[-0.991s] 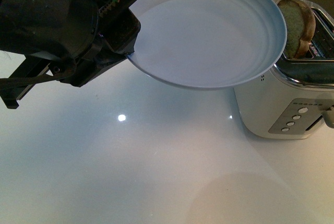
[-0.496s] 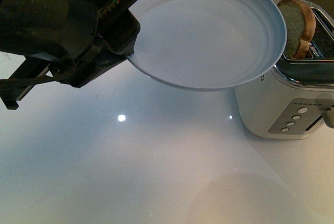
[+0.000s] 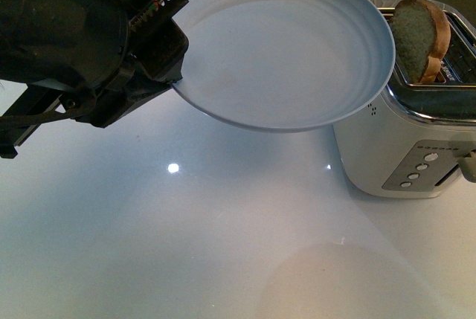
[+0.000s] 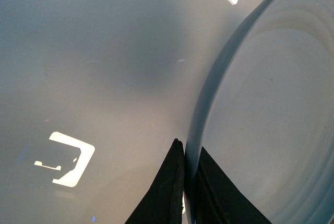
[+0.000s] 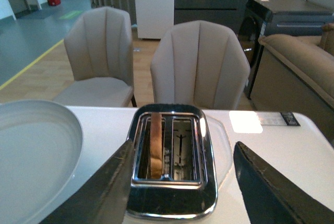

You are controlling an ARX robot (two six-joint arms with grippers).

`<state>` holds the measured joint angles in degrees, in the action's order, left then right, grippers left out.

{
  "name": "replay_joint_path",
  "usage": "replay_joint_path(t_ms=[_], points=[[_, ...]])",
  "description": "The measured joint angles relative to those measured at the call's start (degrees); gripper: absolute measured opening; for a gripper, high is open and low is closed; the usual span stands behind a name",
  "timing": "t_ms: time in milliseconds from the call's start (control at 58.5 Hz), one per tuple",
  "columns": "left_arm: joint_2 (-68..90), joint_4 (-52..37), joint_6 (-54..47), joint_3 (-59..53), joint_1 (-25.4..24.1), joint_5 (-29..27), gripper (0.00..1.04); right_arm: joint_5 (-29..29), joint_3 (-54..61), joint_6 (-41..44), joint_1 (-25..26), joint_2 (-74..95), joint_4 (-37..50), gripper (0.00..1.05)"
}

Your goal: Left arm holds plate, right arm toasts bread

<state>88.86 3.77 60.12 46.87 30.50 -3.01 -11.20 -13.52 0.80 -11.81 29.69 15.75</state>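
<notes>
Seeing the light brown, dark-crusted bread slice [image 3: 420,36] sticking up from a slot of the white-and-chrome toaster [image 3: 401,148]. Pinching the rim of the round pale blue plate [image 3: 282,44] just beside it with the black left gripper [image 4: 188,174]. Hovering the right gripper [image 5: 183,148], spread wide, over the toaster.

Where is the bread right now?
In the front view, far right, the bread sticks up from the toaster slot nearer the plate.

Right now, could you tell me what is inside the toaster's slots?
One bread slice stands in the slot nearer the plate, its lower part hidden; the other slot looks empty.
</notes>
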Motion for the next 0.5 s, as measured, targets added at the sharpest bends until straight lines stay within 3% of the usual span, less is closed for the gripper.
replay_joint_path(t_ms=[239,308,496], points=[[-0.81,-0.02,-0.81,-0.28,-0.74,0.44,0.03,6.51,5.99,-0.07,5.95,-6.67,-0.42,0.01],[-1.01,-0.02,-1.01,-0.33,-1.03,0.44,0.03,10.54,7.45,-0.31,10.78,-8.79,-1.16,0.02],[-1.11,-0.02,-1.4,-0.52,-1.05,0.46,0.03,11.06,9.44,-0.33,11.63,-12.28,-2.58,0.02]])
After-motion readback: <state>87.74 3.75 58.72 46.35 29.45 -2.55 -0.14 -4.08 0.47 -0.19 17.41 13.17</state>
